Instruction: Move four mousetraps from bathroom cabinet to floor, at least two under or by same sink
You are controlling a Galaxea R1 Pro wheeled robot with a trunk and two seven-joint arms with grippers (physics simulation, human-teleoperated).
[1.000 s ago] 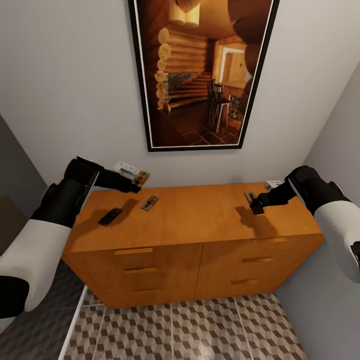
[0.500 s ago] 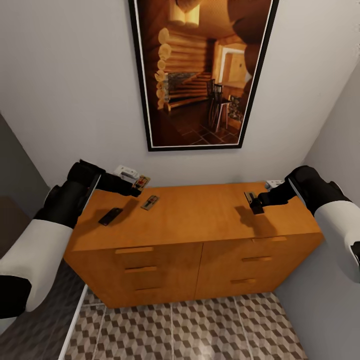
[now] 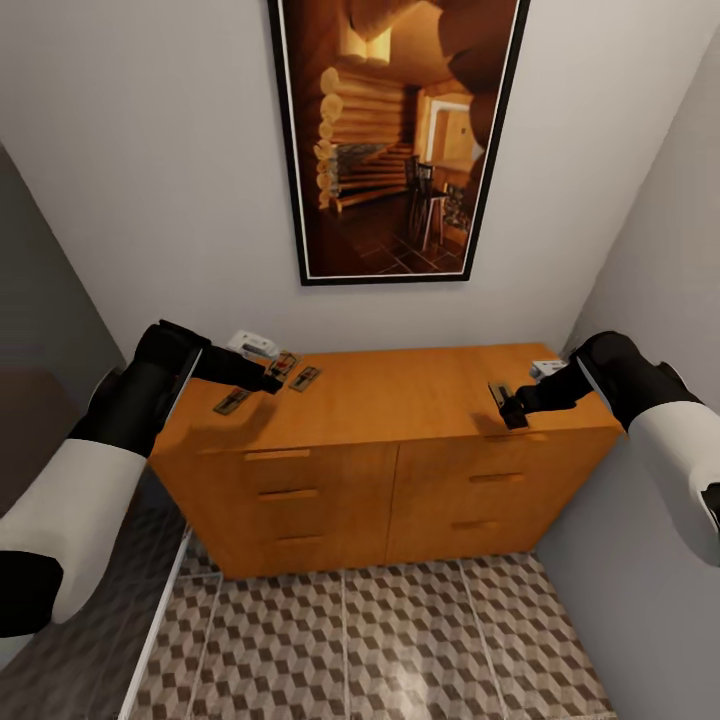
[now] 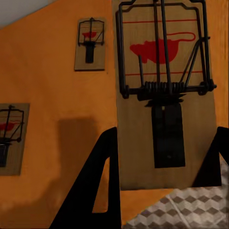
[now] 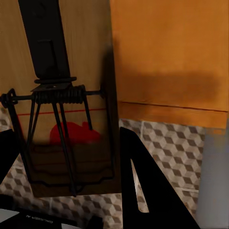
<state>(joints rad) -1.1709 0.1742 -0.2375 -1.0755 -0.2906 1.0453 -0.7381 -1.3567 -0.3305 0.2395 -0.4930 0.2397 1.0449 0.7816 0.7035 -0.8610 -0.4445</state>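
A mousetrap (image 4: 162, 95) is held between the jaws of the left gripper (image 3: 272, 378), above the left rear part of the cabinet (image 3: 390, 470). In the left wrist view its wooden base is seen clamped between the two dark fingers (image 4: 102, 186), with the spring and the red mark facing the camera. Beyond these jaws two more mousetraps are lying flat on the cabinet top: one (image 3: 304, 378) just beside the jaws, the other (image 3: 231, 401) near it, closer to the front edge. A fourth mousetrap (image 5: 67, 100) is held in the jaws of the right gripper (image 3: 508, 405), near the right front edge of the cabinet top. Below these jaws the bathroom floor (image 3: 400, 640) with its cube pattern is seen. A framed picture (image 3: 395, 140) hangs on the wall above the cabinet.
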